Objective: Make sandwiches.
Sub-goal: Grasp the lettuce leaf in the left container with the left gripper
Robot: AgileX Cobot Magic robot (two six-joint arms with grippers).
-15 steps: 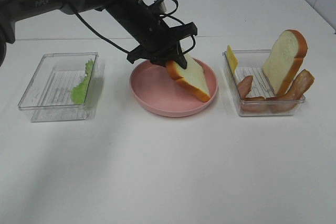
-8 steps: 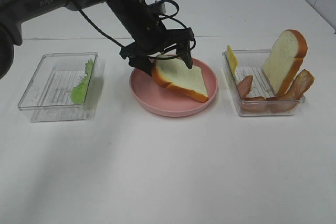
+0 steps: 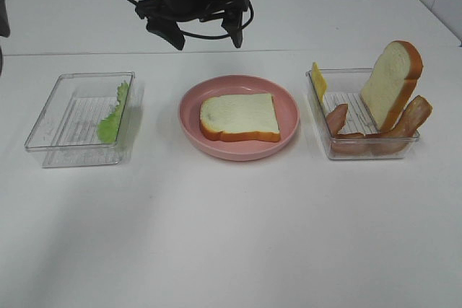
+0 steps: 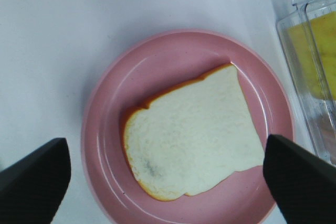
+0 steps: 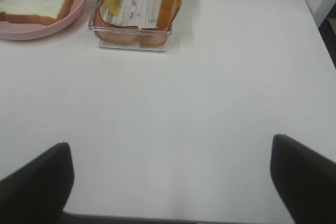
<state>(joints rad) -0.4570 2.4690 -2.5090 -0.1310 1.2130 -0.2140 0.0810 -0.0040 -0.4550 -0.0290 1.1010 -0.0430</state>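
Progress: early. One bread slice [image 3: 238, 115] lies flat on the plate [image 3: 216, 151], centre of the high view. I read it as the base layer, and nothing is stacked on it. Left to do: lettuce, bacon, cheese, top slice.

Left hand [image 3: 206, 40], upper centre of frame, above and behind the plate: fingers spread wide, nothing between them. Right hand [image 5: 170, 182] shows only in its wrist view, dark fingers at the lower corners, spread and empty, over bare tabletop [image 3: 231, 236].

Stock: lettuce [image 3: 112, 120] leans on the right wall of the left tray [image 3: 43, 131]. In the right tray [image 3: 323, 135], the second slice [image 3: 390, 81] stands upright, bacon [image 3: 415, 117] leans along the front and right, and cheese [image 3: 318, 77] is propped at the upper left corner.

Materials:
- Bread: toy-like, thick, matt porous white face, smooth orange-brown crust.
- Lettuce: bright green, frilled.
- Bacon: reddish-brown curved strips.
- Cheese: thin yellow square.
- Plate: pink, round, shallow, raised rim.
- Trays: clear hard plastic, ribbed floors.
- Tabletop: plain white.
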